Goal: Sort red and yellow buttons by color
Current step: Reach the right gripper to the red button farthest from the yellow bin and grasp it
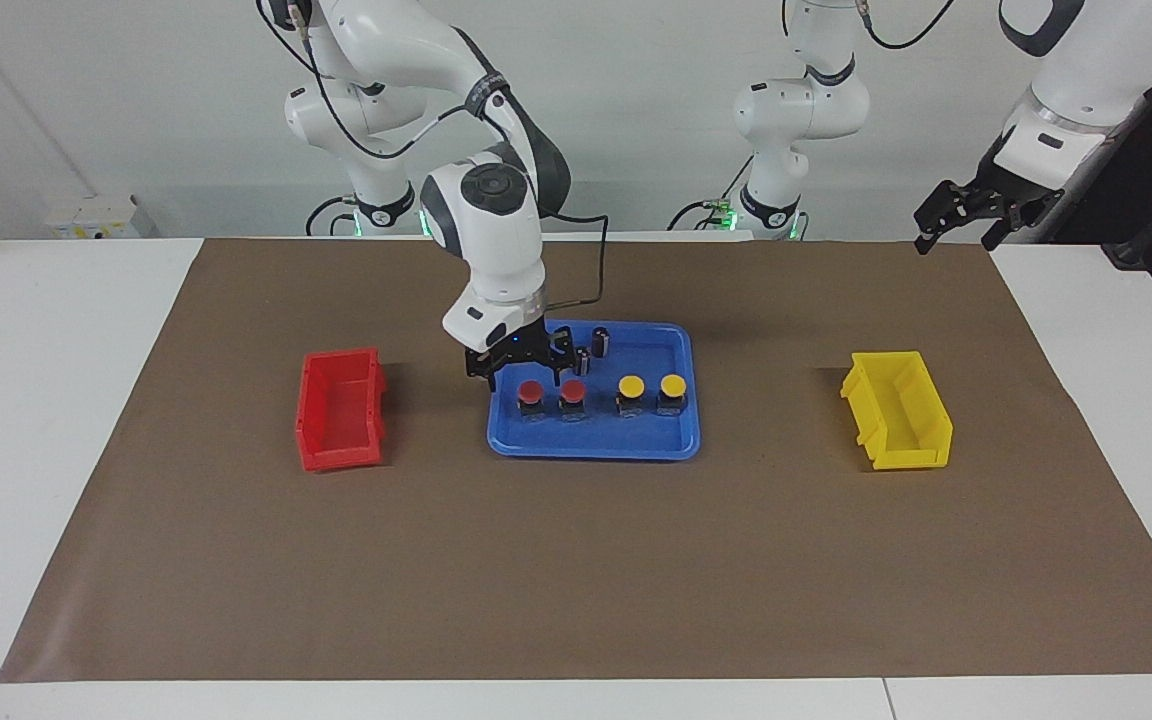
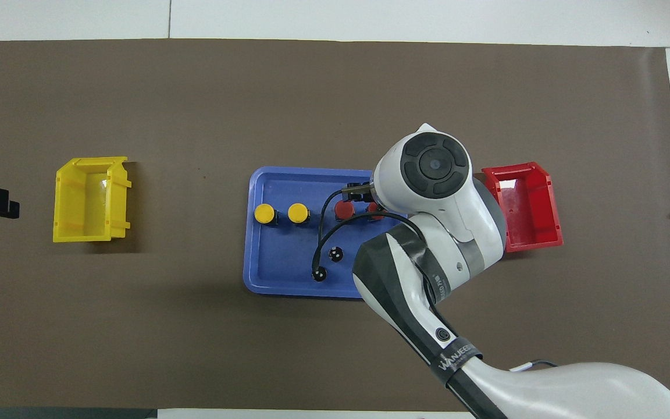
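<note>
A white tabletop point(image 1: 56, 420) is covered by a brown paper mat point(image 1: 576, 560), and a blue tray point(image 1: 591, 447) sits at the middle of the mat. In the tray, four push-button switches stand in a row: two red buttons point(image 1: 530, 390) point(image 1: 573, 389) toward the right arm's end and two yellow buttons point(image 1: 631, 385) point(image 1: 673, 384) toward the left arm's end, each cap on a small dark base. Two small dark cylinders point(image 1: 601, 340) point(image 2: 335, 254) stand in the same tray, nearer to the robots than the row of buttons. A red bin point(image 1: 339, 410) rests on the mat toward the right arm's end of the tabletop, well apart from the tray, and a yellow bin point(image 1: 898, 409) rests toward the left arm's end; both bins hold nothing. The right arm reaches down over the tray, and the right tool point(image 1: 523, 378) is still well above the red button at the end of the row, its fingers spread wide and gripping nothing. In the overhead view the arm's white body hides most of that button. The left arm waits at its own end of the tabletop, and the left tool point(image 1: 951, 238) hangs in the air over the mat's edge with its fingers apart and nothing between them.
</note>
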